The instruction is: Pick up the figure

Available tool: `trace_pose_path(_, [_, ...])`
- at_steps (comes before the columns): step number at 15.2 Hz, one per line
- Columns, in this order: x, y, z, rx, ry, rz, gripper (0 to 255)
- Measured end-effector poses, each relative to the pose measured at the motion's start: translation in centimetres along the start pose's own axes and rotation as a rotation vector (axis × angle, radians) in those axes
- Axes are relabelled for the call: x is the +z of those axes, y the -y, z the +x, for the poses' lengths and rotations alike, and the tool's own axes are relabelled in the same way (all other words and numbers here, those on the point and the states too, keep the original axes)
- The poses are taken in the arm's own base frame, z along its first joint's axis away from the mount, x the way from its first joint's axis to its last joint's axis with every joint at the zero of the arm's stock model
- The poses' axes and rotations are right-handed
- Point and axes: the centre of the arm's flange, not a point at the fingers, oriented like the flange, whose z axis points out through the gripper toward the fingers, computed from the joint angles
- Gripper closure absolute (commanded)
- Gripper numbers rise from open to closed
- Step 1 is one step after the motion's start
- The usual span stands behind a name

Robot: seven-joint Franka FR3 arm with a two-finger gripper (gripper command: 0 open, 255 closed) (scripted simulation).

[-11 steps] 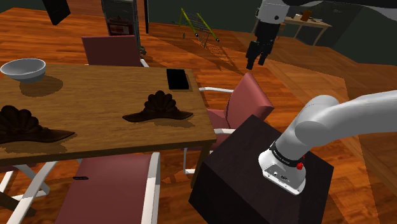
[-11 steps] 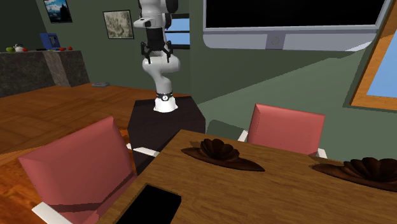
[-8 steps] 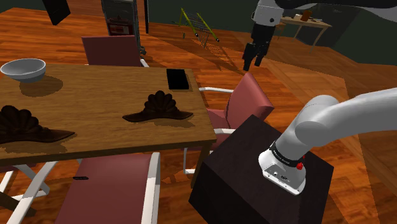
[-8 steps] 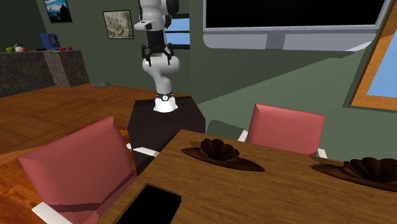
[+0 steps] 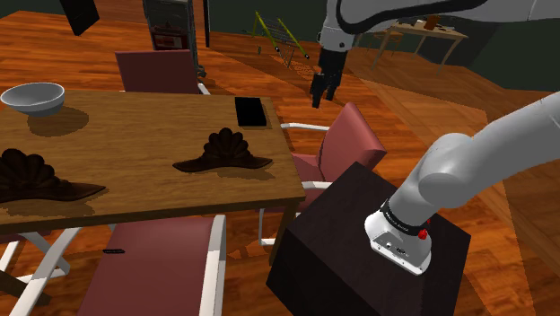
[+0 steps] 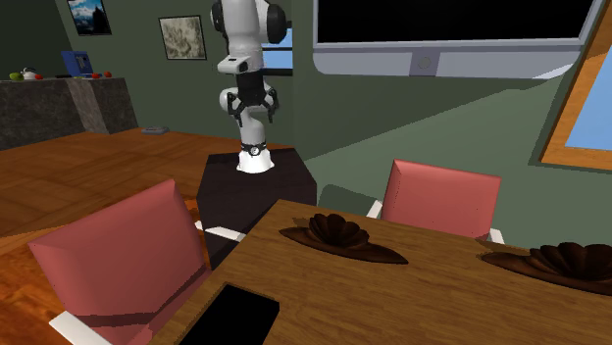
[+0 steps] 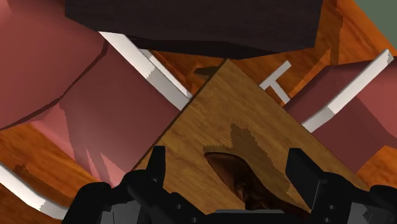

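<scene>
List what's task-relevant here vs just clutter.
Job:
- gripper, open
- dark brown figure nearest the arm
- wooden table under it

Lying about:
- second dark figure
- grey bowl
- black slab
- red chairs

The arm (image 5: 476, 157) consists of smooth white rounded links with dark joints, an all-black two-finger end effector (image 5: 318, 97), and a white base collar (image 5: 399, 241) carrying a small red button (image 5: 423, 234).
</scene>
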Motion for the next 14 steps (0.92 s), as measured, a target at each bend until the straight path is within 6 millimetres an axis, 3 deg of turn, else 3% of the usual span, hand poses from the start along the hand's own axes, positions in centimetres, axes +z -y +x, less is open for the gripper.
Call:
trace_pose_path(7, [4.5, 1.7, 7.7, -0.119, 0.01, 0.009, 0])
trace_pose_path(14, [9.2, 4.7, 15.2, -0.239, 0.019, 0.017, 0])
